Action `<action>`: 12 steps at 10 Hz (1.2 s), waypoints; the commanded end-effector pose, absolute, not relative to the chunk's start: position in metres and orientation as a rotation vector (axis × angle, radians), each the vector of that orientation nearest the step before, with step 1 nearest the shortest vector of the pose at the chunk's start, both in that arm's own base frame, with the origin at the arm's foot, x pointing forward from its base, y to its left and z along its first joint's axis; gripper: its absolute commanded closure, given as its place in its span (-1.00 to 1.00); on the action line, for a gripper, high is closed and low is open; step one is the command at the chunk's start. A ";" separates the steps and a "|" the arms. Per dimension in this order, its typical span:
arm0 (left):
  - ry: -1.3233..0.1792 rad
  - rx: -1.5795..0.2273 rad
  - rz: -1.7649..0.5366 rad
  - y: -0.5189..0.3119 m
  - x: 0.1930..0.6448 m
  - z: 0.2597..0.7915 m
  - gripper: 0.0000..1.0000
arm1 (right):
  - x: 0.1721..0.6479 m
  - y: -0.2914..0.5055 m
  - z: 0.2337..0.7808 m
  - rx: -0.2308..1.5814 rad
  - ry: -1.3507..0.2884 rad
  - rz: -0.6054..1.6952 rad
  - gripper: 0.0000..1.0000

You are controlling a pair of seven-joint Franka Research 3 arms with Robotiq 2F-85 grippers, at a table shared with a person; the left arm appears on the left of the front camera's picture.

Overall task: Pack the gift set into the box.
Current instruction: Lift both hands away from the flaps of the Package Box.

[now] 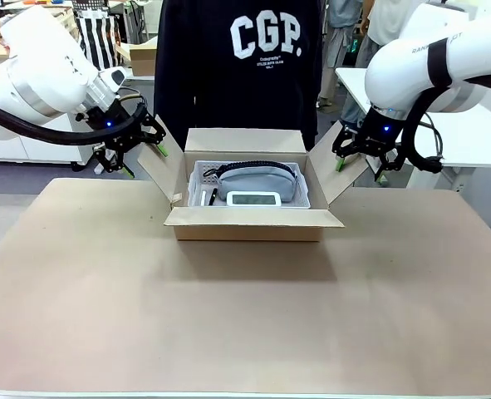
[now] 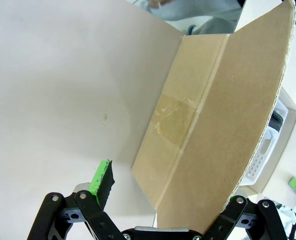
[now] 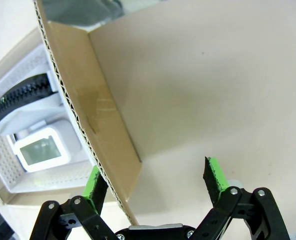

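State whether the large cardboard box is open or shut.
Open: the brown cardboard box has its flaps spread, white perforated tray visible inside.

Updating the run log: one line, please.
box: open, gift set inside | left tool: open, left flap | right tool: open, right flap

- The table [image 1: 245,349] in front of me is covered by a flat tan sheet [image 1: 95,274].
- The box [image 1: 249,233] stands directly on that sheet with its base flat, toward the far side from me.
- On my side of the box the sheet spreads wide and plain. To the box's left and right it runs on past the opened side flaps.
- From my left wrist, a small faint mark [image 2: 105,118] shows on the sheet, just beside the box's side wall.
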State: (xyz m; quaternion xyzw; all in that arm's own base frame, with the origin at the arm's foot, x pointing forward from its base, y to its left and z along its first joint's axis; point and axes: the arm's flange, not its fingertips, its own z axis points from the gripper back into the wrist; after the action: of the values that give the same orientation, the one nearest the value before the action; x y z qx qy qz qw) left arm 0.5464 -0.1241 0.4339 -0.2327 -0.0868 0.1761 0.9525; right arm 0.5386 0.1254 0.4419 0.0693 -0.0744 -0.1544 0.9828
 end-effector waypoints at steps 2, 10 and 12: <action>-0.173 -0.458 0.368 -0.125 0.546 0.435 -1.00 | 0.540 0.127 0.446 0.111 -0.156 -0.312 -1.00; -0.173 -0.458 0.368 -0.125 0.546 0.435 -1.00 | 0.540 0.127 0.446 0.111 -0.156 -0.312 -1.00; -0.173 -0.458 0.368 -0.125 0.546 0.435 -1.00 | 0.539 0.125 0.442 0.139 -0.150 -0.311 -1.00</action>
State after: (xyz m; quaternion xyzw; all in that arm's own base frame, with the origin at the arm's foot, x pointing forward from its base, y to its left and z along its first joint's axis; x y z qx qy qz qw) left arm 0.5464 -0.1241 0.4339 -0.2327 -0.0868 0.1761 0.9525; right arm 0.5386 0.1254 0.4417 0.0695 -0.0741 -0.1546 0.9827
